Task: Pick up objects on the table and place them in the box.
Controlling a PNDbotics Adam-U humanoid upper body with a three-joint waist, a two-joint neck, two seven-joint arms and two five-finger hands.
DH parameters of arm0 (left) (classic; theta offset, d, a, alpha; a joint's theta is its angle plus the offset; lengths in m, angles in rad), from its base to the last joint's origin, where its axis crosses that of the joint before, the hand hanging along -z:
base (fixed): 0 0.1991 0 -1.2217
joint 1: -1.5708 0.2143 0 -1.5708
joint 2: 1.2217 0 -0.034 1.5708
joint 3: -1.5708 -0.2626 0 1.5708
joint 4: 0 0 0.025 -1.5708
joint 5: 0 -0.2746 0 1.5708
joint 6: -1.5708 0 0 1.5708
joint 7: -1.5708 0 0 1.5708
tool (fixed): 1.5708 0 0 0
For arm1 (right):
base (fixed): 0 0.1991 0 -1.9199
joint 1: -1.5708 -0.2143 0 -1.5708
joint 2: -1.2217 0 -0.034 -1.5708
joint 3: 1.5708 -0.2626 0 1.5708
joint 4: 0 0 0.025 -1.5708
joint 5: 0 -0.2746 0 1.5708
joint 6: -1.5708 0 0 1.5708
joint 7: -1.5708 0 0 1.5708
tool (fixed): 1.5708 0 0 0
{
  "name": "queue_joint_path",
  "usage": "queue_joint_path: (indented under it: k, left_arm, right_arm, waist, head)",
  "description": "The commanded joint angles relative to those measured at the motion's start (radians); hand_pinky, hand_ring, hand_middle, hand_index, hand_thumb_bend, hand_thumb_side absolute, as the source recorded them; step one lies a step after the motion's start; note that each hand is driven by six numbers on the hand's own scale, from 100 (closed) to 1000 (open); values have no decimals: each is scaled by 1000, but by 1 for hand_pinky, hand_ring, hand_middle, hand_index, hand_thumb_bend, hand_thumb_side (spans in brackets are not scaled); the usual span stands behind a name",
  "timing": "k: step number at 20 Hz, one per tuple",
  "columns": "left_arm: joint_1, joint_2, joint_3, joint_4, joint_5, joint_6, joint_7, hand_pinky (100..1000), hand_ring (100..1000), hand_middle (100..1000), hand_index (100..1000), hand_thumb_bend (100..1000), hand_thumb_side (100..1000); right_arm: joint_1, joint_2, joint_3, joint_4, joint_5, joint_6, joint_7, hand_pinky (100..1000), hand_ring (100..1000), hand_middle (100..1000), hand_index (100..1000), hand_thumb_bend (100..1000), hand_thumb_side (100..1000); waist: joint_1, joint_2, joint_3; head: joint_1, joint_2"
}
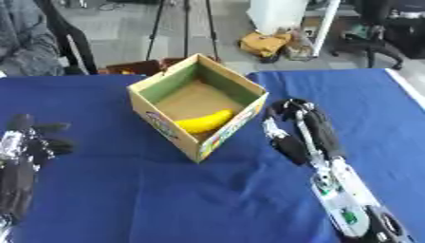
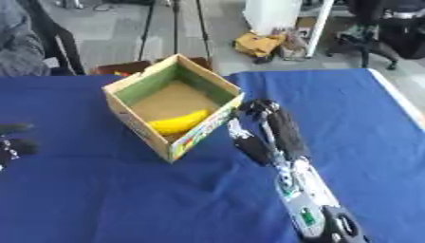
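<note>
We see a table covered with a blue cloth [image 1: 124, 199], on which an open cardboard box [image 1: 199, 111] stands turned corner-on to the camera, its inner walls green toward the top and its floor plain brown. A yellow banana [image 1: 205, 122] lies inside the box, on the floor against the near right wall, its curve running along that wall. The right hand [image 1: 292, 124] comes in from the lower right on a black and silver arm and lies just beside the box's right wall, outside it; its fingers [image 1: 286, 108] are curled inward near the upper edge of that wall and hold nothing, though we cannot tell for certain whether the fingertips touch the cardboard. The left hand [image 1: 29, 142] shows at the left edge of the left eye view, held above the cloth well apart from the box, its dark fingers [image 1: 51, 127] spread and relaxed, pointing toward the right. Beyond the far edge of the table we note a grey floor with tripod legs [image 1: 184, 28] and a yellow bag [image 1: 265, 43].
</note>
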Motion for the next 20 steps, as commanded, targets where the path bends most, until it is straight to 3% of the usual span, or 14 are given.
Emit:
queue_joint_path:
  k: [1,9,13,20]
  left_arm:
    - [0,12,5,-14,-1,-1,2,710,638,713,693,277,1000]
    - [13,6,-4,-8,1,0,-10,710,638,712,692,275,1000]
    - [14,6,-3,-8,2,-2,-11,709,637,712,693,275,1000]
    - [18,4,-3,-6,3,-3,-12,709,637,713,693,273,1000]
  right_arm:
    - [39,9,-12,-94,-52,47,-17,572,514,528,698,100,985]
    - [217,10,14,-277,-168,119,-54,567,503,517,684,100,989]
    - [238,9,16,-310,-225,132,-59,566,500,513,676,100,992]
    - [240,1,8,-306,-324,110,-73,565,497,510,667,100,989]
  waist:
    - [5,-19,0]
    - [2,-33,4]
    - [-1,-37,3]
    - [-2,-39,3]
  head:
    - [16,23]
    - [7,49]
    - [1,49]
    - [-3,49]
